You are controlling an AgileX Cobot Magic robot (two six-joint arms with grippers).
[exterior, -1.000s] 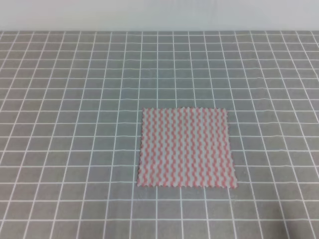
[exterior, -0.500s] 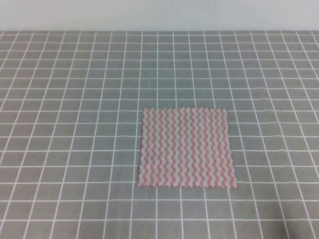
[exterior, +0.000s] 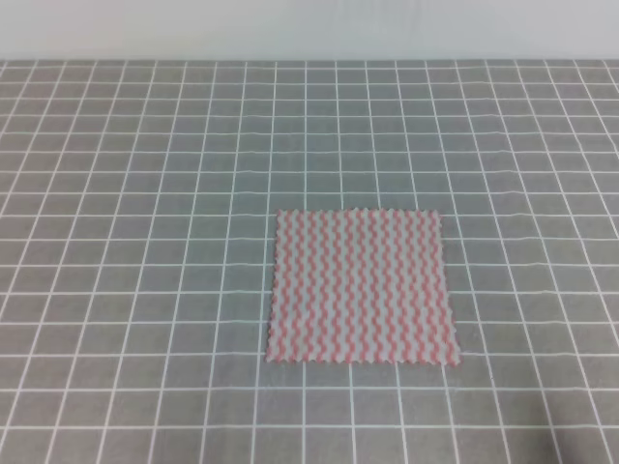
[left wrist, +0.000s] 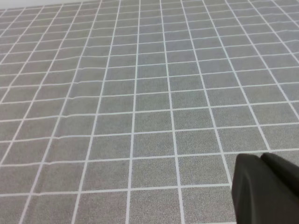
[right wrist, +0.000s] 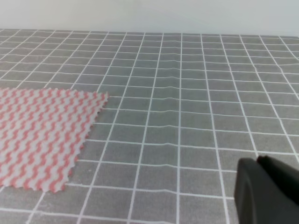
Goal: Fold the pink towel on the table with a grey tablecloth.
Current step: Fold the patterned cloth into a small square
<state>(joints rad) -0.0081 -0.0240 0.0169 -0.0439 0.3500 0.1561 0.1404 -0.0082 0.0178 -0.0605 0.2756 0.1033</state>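
The pink towel lies flat and unfolded on the table with a grey tablecloth, a little right of centre and toward the near side. Neither gripper shows in the exterior high view. In the left wrist view only the black tip of my left gripper shows at the lower right, its two fingers pressed together over bare cloth; no towel is in that view. In the right wrist view my right gripper shows the same way, fingers together and empty, well to the right of the towel's corner.
The grey gridded cloth runs to a pale wall at the back. A few low wrinkles cross the cloth. No other objects show.
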